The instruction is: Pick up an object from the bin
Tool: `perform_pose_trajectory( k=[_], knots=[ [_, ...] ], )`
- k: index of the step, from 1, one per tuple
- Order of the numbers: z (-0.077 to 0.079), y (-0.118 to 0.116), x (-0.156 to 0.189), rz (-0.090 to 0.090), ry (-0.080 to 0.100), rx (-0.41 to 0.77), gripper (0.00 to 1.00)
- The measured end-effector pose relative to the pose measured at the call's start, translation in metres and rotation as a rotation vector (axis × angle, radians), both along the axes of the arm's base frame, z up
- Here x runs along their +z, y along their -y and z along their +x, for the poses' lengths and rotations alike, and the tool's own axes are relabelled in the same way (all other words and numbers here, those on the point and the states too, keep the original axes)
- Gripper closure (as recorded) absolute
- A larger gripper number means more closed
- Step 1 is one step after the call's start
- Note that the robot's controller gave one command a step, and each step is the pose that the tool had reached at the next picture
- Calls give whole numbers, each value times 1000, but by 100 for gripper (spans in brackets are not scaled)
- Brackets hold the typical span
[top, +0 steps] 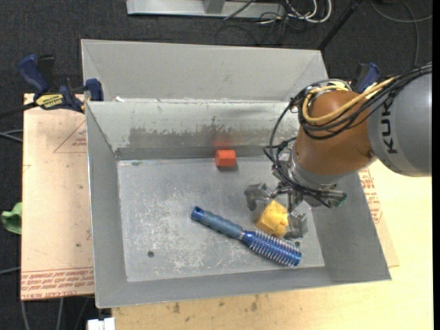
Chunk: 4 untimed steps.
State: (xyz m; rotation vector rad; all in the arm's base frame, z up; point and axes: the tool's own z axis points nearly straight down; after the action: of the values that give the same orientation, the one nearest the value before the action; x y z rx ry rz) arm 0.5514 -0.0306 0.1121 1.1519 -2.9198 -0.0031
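Observation:
My gripper [276, 210] hangs low over the right part of the bin floor. Its two fingers stand spread on either side of a yellow block [273, 218], one finger at the block's upper left and one at its right. The jaws are apart and I cannot tell whether they touch the block. A blue hairbrush [246, 236] lies diagonally just in front of the block, bristle head at the lower right and handle pointing up-left. A small red cube [225, 159] rests against the back wall, to the left of the gripper.
The arm's orange cover and its cables hang over the bin's right side, hiding the floor there. Bare bin floor stretches to the left of the hairbrush.

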Motion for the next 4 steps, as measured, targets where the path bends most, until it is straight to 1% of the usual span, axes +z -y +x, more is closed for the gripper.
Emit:
perform_pose_trajectory(
  k=[1,2,3,4],
  knots=[
    [-28,9,-43,1,1,262,0],
    [-58,-4,-39,0,23,228,0],
    [-66,-20,-23,2,12,57,0],
    [-65,-76,-39,3,26,14,0]
  ],
)
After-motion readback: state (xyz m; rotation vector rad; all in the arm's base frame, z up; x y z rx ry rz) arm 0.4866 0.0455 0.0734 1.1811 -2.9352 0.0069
